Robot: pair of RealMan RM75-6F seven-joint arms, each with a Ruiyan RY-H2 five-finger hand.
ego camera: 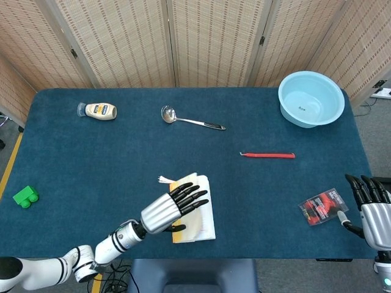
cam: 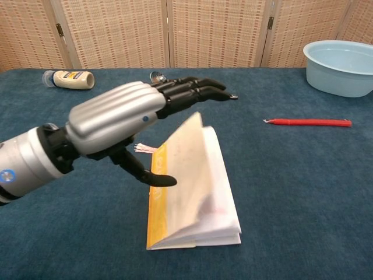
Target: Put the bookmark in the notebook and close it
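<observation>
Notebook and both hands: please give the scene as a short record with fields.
notebook: on the table, cover tilted over the pages, not yet flat
bookmark tassel: sticks out at the notebook's far end
left hand: fingers stretched out over the cover
right hand: at the table's right edge, holds nothing
red packet: beside the right hand
</observation>
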